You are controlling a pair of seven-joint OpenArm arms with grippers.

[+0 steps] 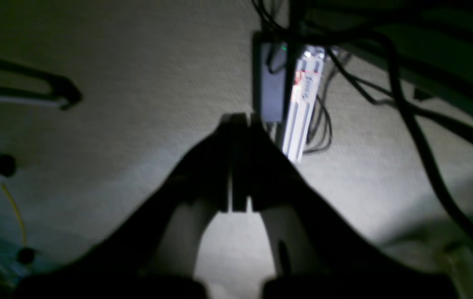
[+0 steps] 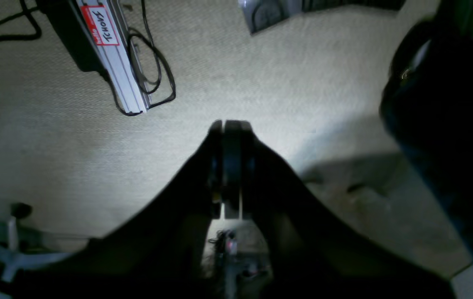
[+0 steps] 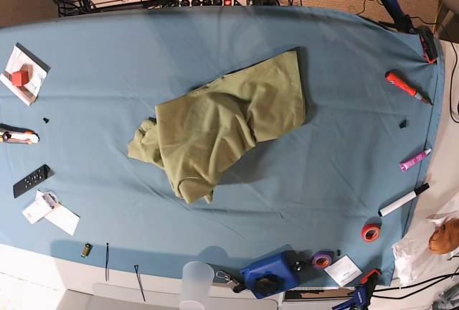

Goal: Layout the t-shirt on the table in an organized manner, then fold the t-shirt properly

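Observation:
The olive-green t-shirt (image 3: 219,123) lies crumpled in a heap at the middle of the blue-draped table (image 3: 344,145), bunched from upper right to lower left. The ends of both arms show at the top edge of the base view. My left gripper (image 1: 238,120) is shut and empty, hanging over beige carpet in the left wrist view. My right gripper (image 2: 230,124) is also shut and empty over the carpet in the right wrist view. Neither wrist view shows the shirt or the table top.
Small items line the table edges: a red-handled tool (image 3: 406,86), a pink tube (image 3: 415,159), a black marker (image 3: 403,199), a red tape roll (image 3: 370,233), a blue object (image 3: 272,274), a remote (image 3: 31,180), and paper with a red block (image 3: 23,73). Cables and a labelled rail (image 2: 111,54) lie on the floor.

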